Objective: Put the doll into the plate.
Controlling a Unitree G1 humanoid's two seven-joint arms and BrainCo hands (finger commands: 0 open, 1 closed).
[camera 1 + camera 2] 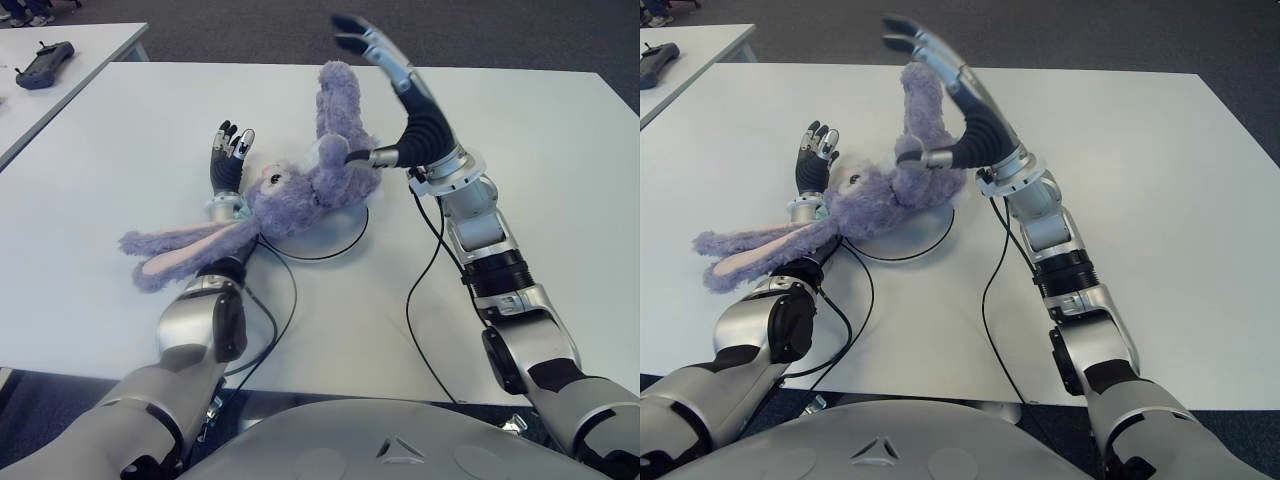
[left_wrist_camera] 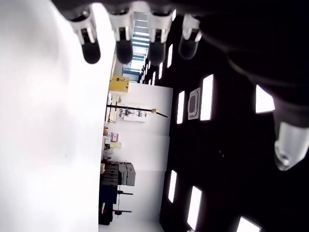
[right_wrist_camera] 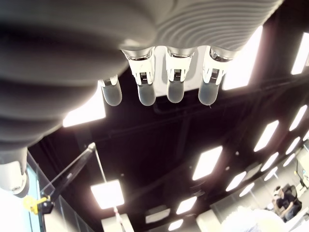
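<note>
Purple plush bunny (image 1: 310,180) draped across plate (image 1: 345,238) mid-desk (image 1: 560,150); right hand (image 1: 385,60) splayed, thumb hovering above it; left hand (image 1: 228,155) spread, empty.

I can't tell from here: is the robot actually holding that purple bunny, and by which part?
Neither hand grips it. The right hand and left hand are open, fingers extended. The doll lies draped over the left forearm, partly above the plate.
</note>
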